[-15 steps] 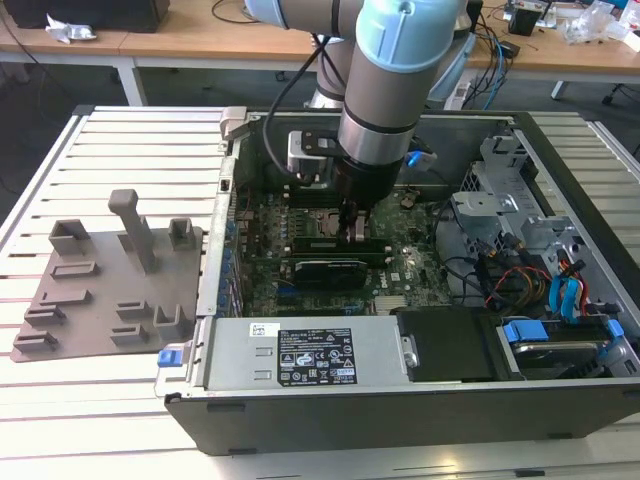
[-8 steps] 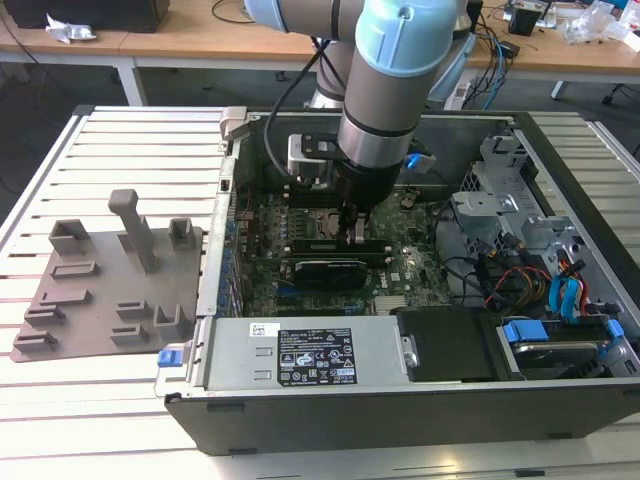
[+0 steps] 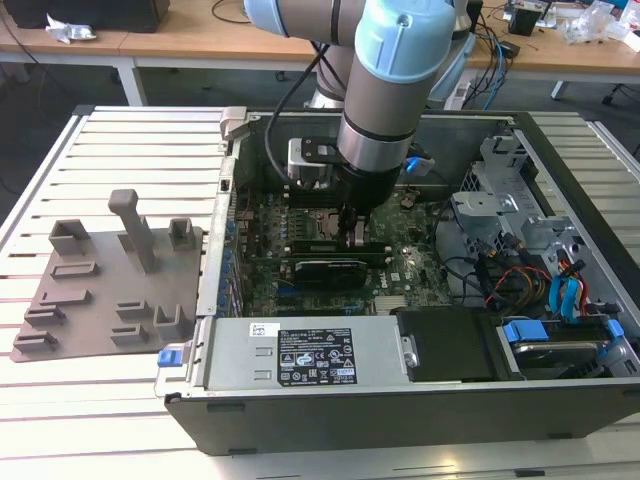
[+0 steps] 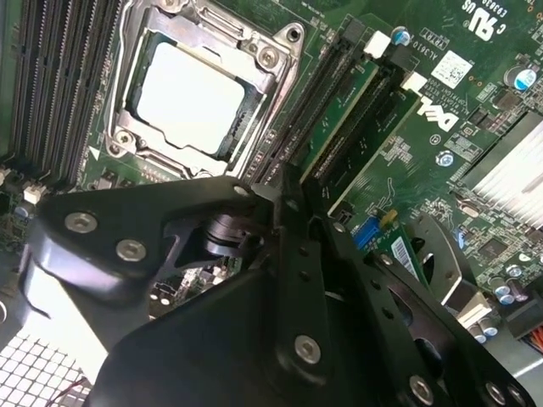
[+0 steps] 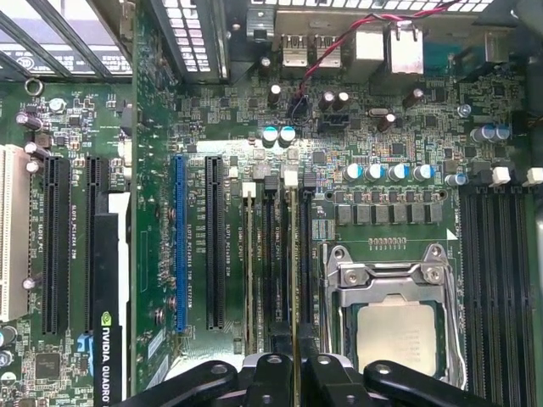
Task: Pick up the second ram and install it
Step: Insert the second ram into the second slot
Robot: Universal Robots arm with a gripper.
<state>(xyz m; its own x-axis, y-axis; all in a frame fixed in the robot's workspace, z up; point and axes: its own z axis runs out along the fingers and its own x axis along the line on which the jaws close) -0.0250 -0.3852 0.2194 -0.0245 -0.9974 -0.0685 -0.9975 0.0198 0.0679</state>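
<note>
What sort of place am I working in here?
Probably a lab or workshop bench: an open computer case lies on a slatted metal table, a grey holder tray beside it, with cable-strewn wooden desks behind.

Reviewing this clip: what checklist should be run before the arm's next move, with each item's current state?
1. End effector is over the memory slots beside the CPU socket: ok.
2. The second ram sits between the closed fingers: ok.
3. The stick runs in line with its slot in the first wrist view: ok.
4. Stick fully seated, with the slot's end latches closed: cannot tell.
5. Arm enters the open computer case from above without touching its walls: ok.
6. Clearance between the end effector and the graphics card: cannot tell.
</note>
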